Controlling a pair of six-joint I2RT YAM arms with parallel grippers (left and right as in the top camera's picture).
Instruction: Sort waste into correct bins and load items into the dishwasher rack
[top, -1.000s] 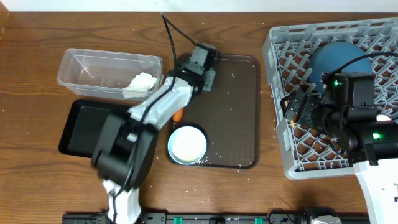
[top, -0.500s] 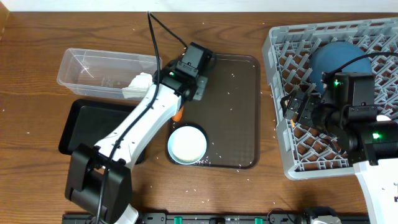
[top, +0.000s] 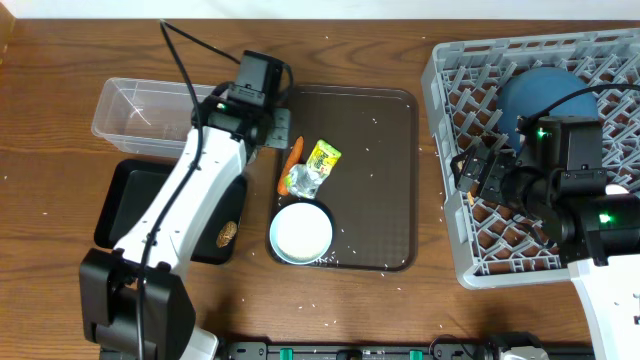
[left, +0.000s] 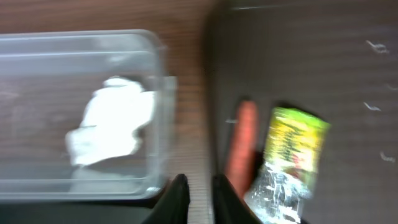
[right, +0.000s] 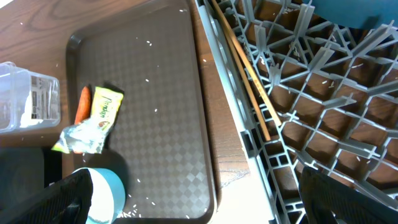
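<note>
Yellow-green wrapper (top: 318, 165) print unreadable | left fingers (left: 179, 190) almost closed, empty | right fingers (right: 62, 199) wide, empty

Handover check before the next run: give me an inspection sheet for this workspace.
Surface: wooden table, rice grains scattered.
Job's things: tissue in clear tub; brown lump in black tray; carrot, wrapper, light-blue cup on brown tray; blue dish, chopsticks in rack.
Clutter: nothing seen.
Grippers: left blurred, nothing held; right open, empty.
Cables: black cable arcs over tub.
Surroundings: nothing seen.
</note>
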